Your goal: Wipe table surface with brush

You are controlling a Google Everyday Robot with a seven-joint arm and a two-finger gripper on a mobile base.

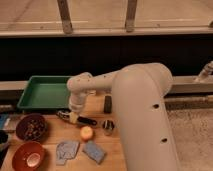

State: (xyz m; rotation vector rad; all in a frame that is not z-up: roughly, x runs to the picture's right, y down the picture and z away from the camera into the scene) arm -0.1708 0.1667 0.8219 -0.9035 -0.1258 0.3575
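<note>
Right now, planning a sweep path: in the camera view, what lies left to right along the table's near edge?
Red bowl → grey cloth → blue sponge. The gripper is farther back, down at the brush, near the green tray.

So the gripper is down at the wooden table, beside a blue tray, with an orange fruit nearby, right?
Not quite: the camera view shows the tray is green, not blue. The gripper is down at the wooden table beside it, with the orange fruit nearby.
</note>
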